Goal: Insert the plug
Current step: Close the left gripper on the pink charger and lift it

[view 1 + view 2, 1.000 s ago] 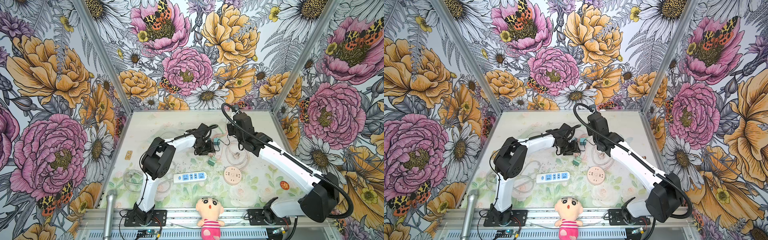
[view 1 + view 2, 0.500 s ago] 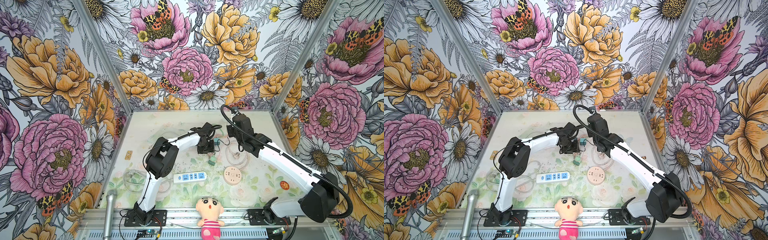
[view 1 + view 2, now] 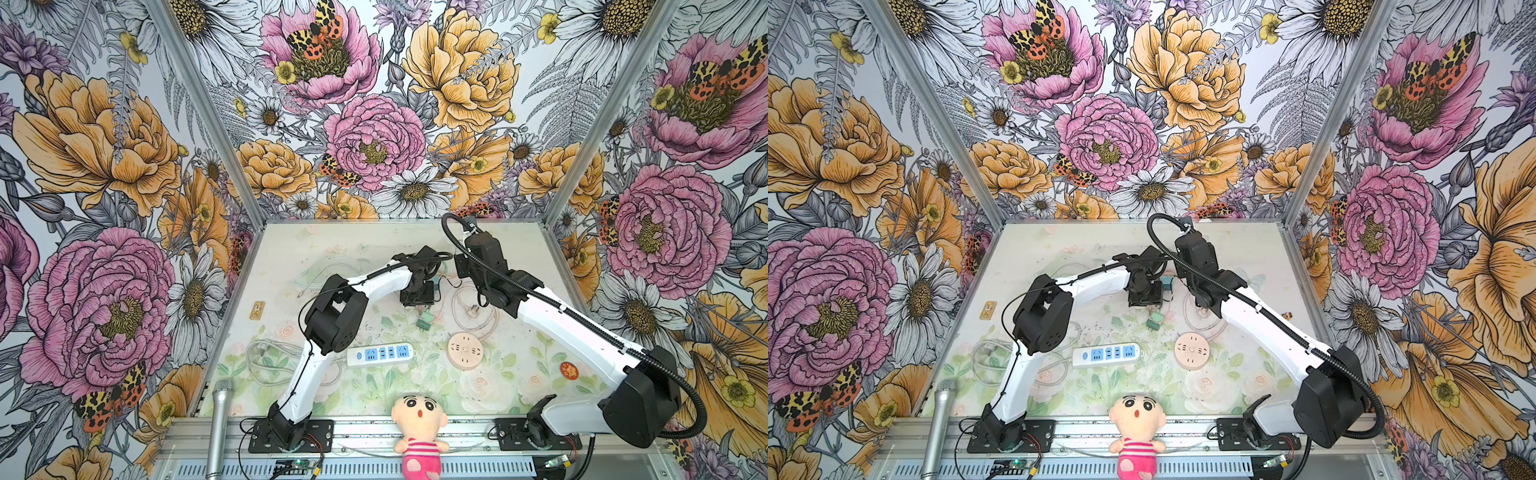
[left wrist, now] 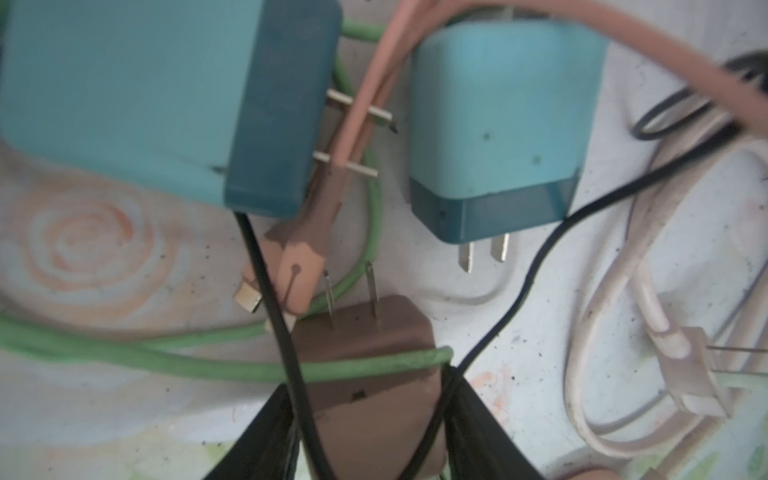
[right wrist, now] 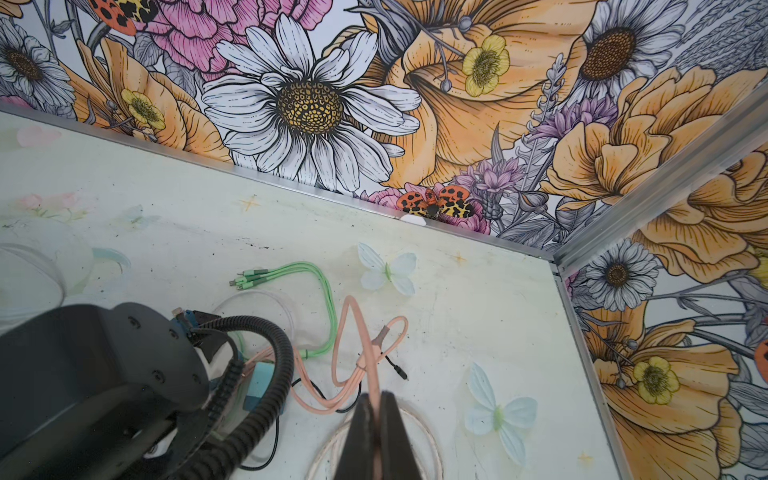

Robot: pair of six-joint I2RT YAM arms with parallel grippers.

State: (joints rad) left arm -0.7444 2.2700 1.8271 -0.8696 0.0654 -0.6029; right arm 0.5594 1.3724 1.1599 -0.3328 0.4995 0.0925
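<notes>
Brown plug (image 4: 365,332) sits mid-table toward the far side, clamped between the left gripper (image 4: 365,436) jaws, which are part-way closed on its blocky matte body, two thin metal prongs pointing away from the fingers. Right gripper (image 5: 377,399) jaws are pressed together on a pink cable (image 5: 371,365), just right of the left one. A fuzzy green cable (image 4: 208,365) drapes across the plug body. A thin black wire (image 4: 263,286) crosses in front of it. The pink cable's connector end lies just beside the prongs. Two smooth teal chargers (image 4: 124,91) (image 4: 498,124) crowd beyond the prongs. A cream cord with a flat plug (image 4: 690,374) is off to one side. White power strip (image 3: 380,354) with blue sockets and a round pink socket (image 3: 465,351) lie nearer on the floral table (image 3: 332,249), well apart from the plug.
</notes>
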